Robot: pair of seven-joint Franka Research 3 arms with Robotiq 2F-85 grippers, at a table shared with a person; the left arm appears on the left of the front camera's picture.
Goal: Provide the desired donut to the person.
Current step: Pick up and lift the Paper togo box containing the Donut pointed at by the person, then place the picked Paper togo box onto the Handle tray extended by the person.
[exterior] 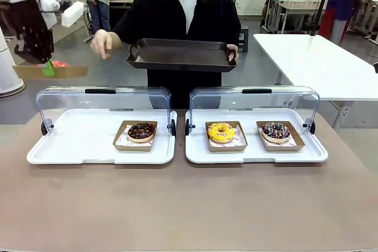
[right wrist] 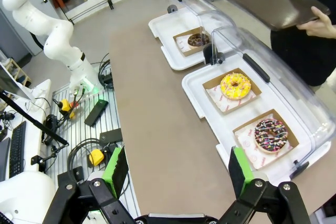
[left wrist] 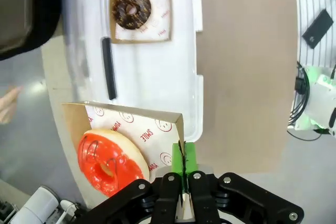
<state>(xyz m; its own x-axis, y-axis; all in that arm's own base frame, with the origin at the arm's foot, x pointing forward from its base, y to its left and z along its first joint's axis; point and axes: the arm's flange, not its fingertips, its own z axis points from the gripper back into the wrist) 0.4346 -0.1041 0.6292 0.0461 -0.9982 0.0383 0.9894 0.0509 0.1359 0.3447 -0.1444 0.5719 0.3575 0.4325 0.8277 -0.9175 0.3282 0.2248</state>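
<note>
My left gripper point(exterior: 47, 68) is raised at the far left, shut on the rim of a cardboard tray point(left wrist: 157, 129) that carries a red-glazed donut point(left wrist: 107, 157); the same gripper point(left wrist: 184, 167) pinches the tray's edge between green pads. The person point(exterior: 183, 10) stands across the table with a dark serving tray point(exterior: 180, 54) in one hand, the other hand point(exterior: 101, 44) free near my left gripper. My right gripper point(right wrist: 177, 174) hangs open above the table's near side with nothing between its fingers.
Two white display trays with raised clear lids stand side by side. The left one point(exterior: 77, 146) holds a chocolate donut point(exterior: 142, 131). The right one point(exterior: 254, 153) holds a yellow donut point(exterior: 221, 132) and a sprinkled chocolate donut point(exterior: 276, 130). A white side table point(exterior: 319, 63) stands at the back right.
</note>
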